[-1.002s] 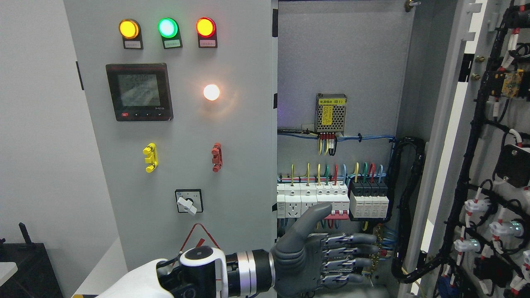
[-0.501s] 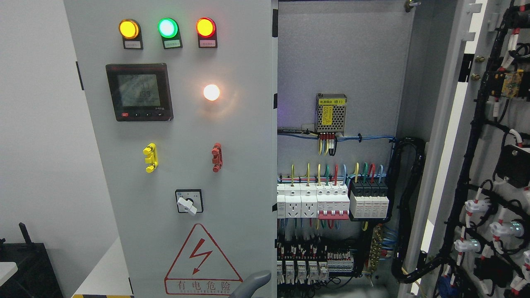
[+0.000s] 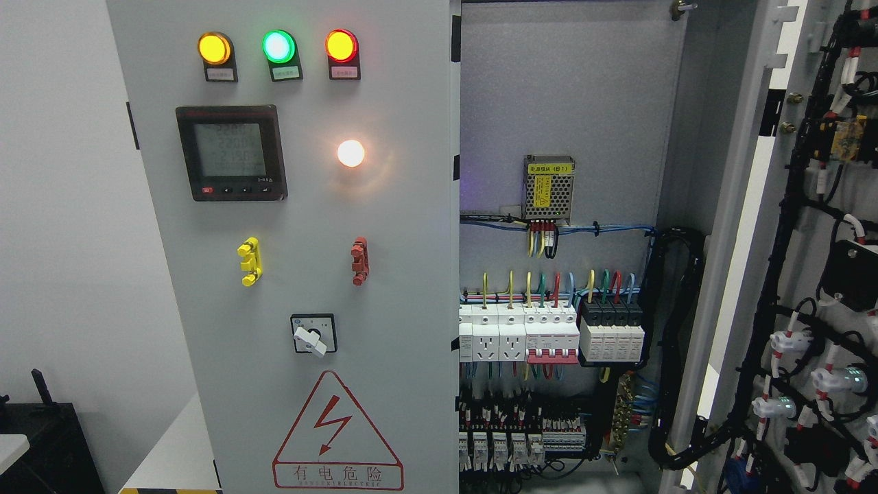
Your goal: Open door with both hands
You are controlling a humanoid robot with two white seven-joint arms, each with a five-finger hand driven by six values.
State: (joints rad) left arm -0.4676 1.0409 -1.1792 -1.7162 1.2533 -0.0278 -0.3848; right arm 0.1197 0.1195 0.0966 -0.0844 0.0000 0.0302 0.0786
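The right door (image 3: 816,226) stands swung wide open at the picture's right, upright, its long axis vertical, its wired inner face turned toward the open cabinet interior (image 3: 569,226). The left door (image 3: 309,274) stays closed, carrying a red warning triangle (image 3: 336,431) reading "有电危险". No robot hand is visible, so its state cannot be told.
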